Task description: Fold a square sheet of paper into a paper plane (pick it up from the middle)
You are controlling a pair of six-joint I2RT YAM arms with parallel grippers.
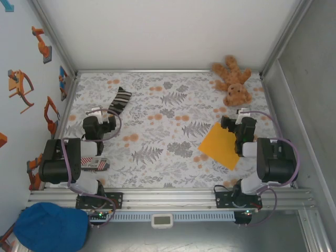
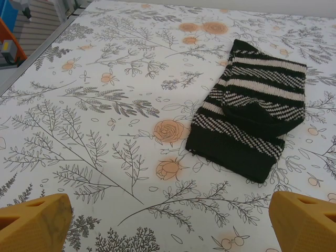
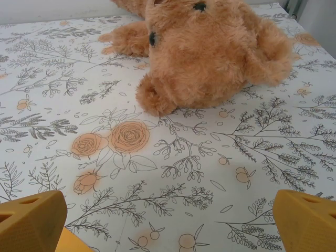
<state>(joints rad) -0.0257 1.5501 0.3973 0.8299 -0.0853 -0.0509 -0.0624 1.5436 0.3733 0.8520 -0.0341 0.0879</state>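
The square sheet of paper (image 1: 219, 145) is lying flat on the table (image 1: 157, 168) near the right arm, short of the teddy bear (image 1: 233, 79). One edge is sitting beneath the right jaws, which are standing wide apart and empty, as are the left jaws near the striped sock (image 1: 121, 100). It is looking thin, light and floppy, likely sliding and creasing easily, so I'd be pinching up a ridge at its middle.

One sheet (image 1: 216, 147), one sock (image 1: 121, 100) (striped), one bear (image 1: 233, 81)
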